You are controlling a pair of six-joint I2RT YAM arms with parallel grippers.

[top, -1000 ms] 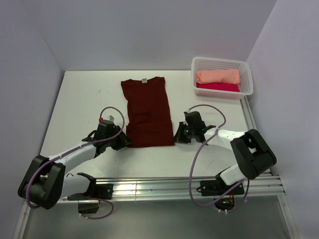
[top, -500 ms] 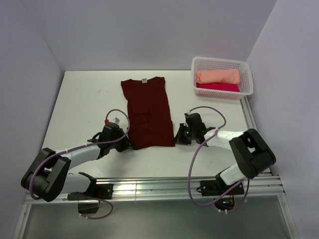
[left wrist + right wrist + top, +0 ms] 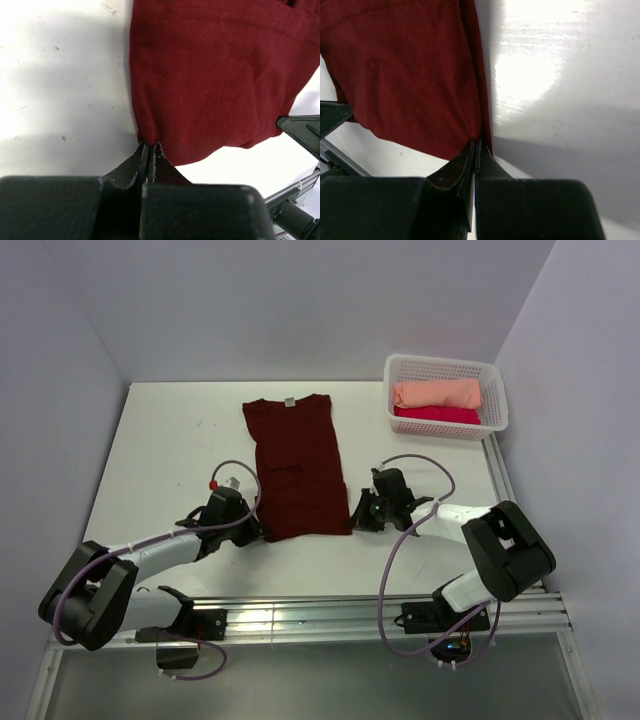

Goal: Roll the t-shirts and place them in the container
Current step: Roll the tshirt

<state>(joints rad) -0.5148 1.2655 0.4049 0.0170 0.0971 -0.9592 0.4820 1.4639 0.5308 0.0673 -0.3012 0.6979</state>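
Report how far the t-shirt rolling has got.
Done: the peach shirt and the pink shirt look rolled, in the basket. In hand: the left gripper and the right gripper are shut on the near hem corners of the maroon t-shirt, which lies flat. Left: rolling it toward the collar; no roll has begun.

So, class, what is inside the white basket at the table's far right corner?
The basket holds two rolled shirts: a peach shirt at the back, a pink shirt nearer the arms. They cover the basket floor, so anything beneath is hidden.

Crimson tee (image 3: 440, 416) on the near side of peach tee (image 3: 436, 393)
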